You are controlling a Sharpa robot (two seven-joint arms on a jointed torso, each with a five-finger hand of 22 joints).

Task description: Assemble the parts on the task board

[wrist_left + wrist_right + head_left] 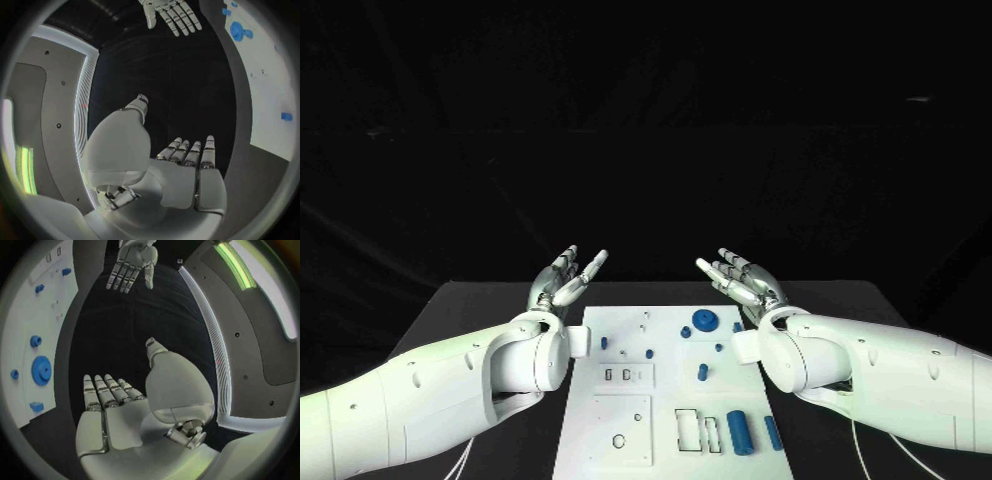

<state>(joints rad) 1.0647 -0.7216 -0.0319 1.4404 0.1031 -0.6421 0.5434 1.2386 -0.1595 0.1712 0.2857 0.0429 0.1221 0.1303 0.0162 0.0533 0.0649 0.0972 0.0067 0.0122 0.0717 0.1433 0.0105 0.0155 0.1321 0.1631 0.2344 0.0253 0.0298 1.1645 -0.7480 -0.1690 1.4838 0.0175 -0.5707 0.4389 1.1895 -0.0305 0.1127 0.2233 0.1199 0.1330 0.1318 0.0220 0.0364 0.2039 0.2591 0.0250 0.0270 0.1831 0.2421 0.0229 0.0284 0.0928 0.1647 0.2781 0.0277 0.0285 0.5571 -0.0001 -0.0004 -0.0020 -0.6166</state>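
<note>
The white task board [668,420] lies in the middle of the black table. A blue gear [707,321] sits near its far end, with small blue pegs [702,372] scattered in front of it. Two blue cylinders [741,432] lie at the near right. My left hand [567,277] is raised off the board's far left corner, fingers spread, holding nothing. My right hand [744,281] is raised off the far right corner, also spread and empty. The left wrist view shows my left hand [181,175] and the board [269,90]. The right wrist view shows my right hand [119,410], the gear [41,370] and the board [37,330].
The black table [473,310] extends on both sides of the board. Rectangular slots [692,430] and a small panel [626,375] with holes mark the board's near half. In each wrist view the other hand hangs open above the table: my right hand [170,14], my left hand [131,262].
</note>
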